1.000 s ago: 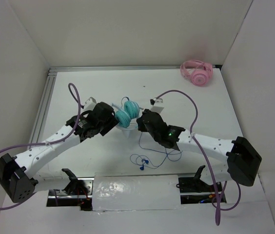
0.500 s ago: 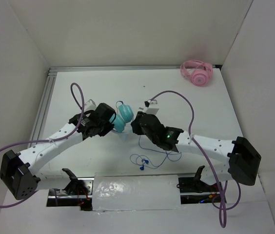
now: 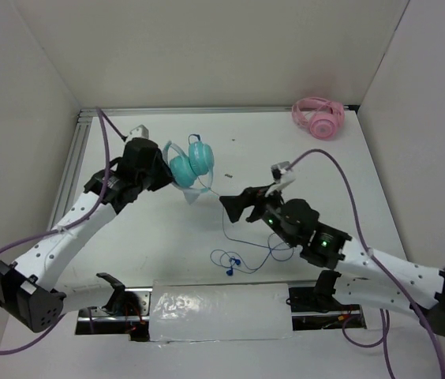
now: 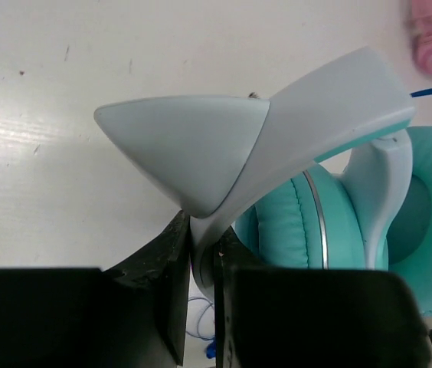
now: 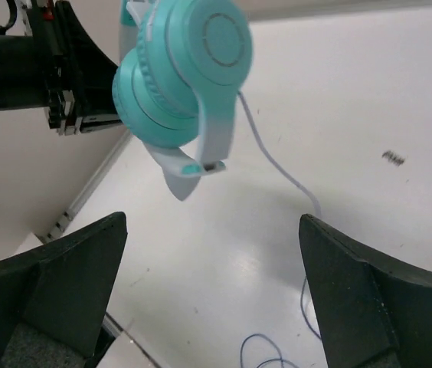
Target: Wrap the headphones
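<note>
Teal headphones point(image 3: 189, 164) hang off the white table point(image 3: 325, 181), left of centre and towards the far side. The left gripper point(image 4: 202, 253) is clamped on their white-grey band point(image 4: 331, 130), with the two round cups pressed together just beside it. A thin blue cable point(image 3: 225, 229) drops from the cups to the table and ends in a loose tangle with a blue plug point(image 3: 232, 264) near the front edge.

The right gripper point(image 3: 232, 207) hovers over the cable, near the cups, its fingers spread wide and holding nothing. The step in hand appears to be catching the cable to wind it. It would go best if the right gripper closes on the cable close below the cups, where it runs straight, while the left grip keeps the band steady so each turn lies snug.

The tangle on the table may snag as it is drawn up. Pink headphones point(image 3: 318, 118) lie well apart in the far right corner, out of the way. Purple hoses point(image 3: 327, 162) loop above both arms.
</note>
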Robot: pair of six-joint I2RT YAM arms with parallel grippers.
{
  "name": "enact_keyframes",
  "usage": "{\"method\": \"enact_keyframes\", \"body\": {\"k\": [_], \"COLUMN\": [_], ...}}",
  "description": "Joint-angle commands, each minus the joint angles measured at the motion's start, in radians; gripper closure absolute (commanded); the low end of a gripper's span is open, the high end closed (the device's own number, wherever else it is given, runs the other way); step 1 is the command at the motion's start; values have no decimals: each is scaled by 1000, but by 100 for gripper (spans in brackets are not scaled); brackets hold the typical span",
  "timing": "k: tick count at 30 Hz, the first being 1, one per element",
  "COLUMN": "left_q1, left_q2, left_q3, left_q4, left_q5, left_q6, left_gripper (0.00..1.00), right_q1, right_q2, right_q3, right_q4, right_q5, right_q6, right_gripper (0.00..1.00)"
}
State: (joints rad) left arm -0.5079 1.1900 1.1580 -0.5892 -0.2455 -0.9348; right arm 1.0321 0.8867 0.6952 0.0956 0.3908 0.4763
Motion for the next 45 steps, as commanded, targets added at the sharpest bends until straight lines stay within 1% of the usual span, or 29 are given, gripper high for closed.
{"method": "enact_keyframes", "body": {"k": [1, 2, 4, 7, 8, 9, 12, 13, 15, 18, 19, 21, 23, 24, 25, 27, 29, 31, 32, 33, 35, 36, 38, 39, 40, 41, 42, 43, 45], "left_q1": [35, 45, 63, 69, 66, 68, 65, 63, 63, 60, 57, 55, 55, 54, 54, 52, 49, 49, 51, 51, 51, 52, 51, 54, 54, 54, 54, 52, 55], "left_q2": [-58, -69, -82, -95, -93, -90, -81, -86, -92, -116, -121, -124, -127, -127, -125, -128, -127, -127, -125, -124, -119, -113, -99, -89, -83, -67, -61, -50, -20], "left_q3": [103, 117, 147, 203, 236, 252, 302, 308, 319, 321, 322, 336, 345, 348, 353, 353, 358, 380, 390, 397, 425, 439, 465, 468, 468, 467, 465, 459, 459], "left_q4": [111, 94, 94, 60, 31, 14, -39, -46, -58, -47, -47, -52, -49, -49, -47, -37, -27, -38, -44, -46, -52, -60, -80, -84, -87, -102, -110, -122, -165], "left_q5": [118, 155, 205, 256, 265, 270, 269, 265, 270, 281, 282, 269, 264, 259, 258, 256, 253, 250, 250, 250, 189, 175, 116, 94, 74, 34, 20, 0, -44], "left_q6": [117, 107, 94, 45, 34, 15, -36, -44, -77, -107, -111, -127, -134, -137, -139, -136, -136, -139, -145, -147, -156, -162, -191, -209, -235, -260, -274, -315, -351], "left_gripper": [100, 100, 100, 100, 100, 100, 100, 100, 100, 100, 100, 100, 100, 100, 100, 100, 100, 100, 100, 100, 100, 100, 100, 100, 100, 100, 100, 100, 100], "right_q1": [-29, -44, -92, -132, -141, -158, -187, -197, -217, -279, -288, -297, -303, -303, -305, -303, -300, -302, -300, -299, -282, -270, -248, -215, -192, -147, -126, -103, -32], "right_q2": [-119, -162, -183, -166, -146, -123, 6, 76, 151, 323, 358, 455, 512, 567, 590, 653, 704, 728, 739, 753, 752, 749, 736, 733, 729, 719, 712, 704, 681], "right_q3": [-109, -150, -184, -267, -298, -306, -261, -232, -211, -157, -140, -105, -48, -13, 6, 41, 82, 93, 95, 90, 67, 22, -22, -52, -62, -69, -68, -57, -23], "right_q4": [101, 111, 133, 277, 370, 403, 457, 476, 515, 620, 638, 648, 642, 630, 632, 639, 632, 645, 644, 630, 624, 654, 684, 697, 699, 693, 682, 652, 567], "right_q5": [30, 5, -50, -131, -200, -240, -294, -308, -341, -384, -420, -440, -472, -521, -541, -590, -606, -624, -663, -688, -704, -698, -725, -716, -695, -649, -633, -615, -532], "right_q6": [-99, -111, -143, -266, -347, -378, -421, -427, -423, -412, -410, -409, -404, -412, -407, -389, -355, -331, -324, -317, -306, -285, -262, -242, -231, -220, -220, -226, -240], "right_gripper": [0, 0, 0, 0, 0, 0, 0, 0, 0, 0, 0, 0, 1, 8, 11, 14, 15, 22, 27, 38, 52, 63, 75, 83, 86, 91, 94, 96, 100]}}
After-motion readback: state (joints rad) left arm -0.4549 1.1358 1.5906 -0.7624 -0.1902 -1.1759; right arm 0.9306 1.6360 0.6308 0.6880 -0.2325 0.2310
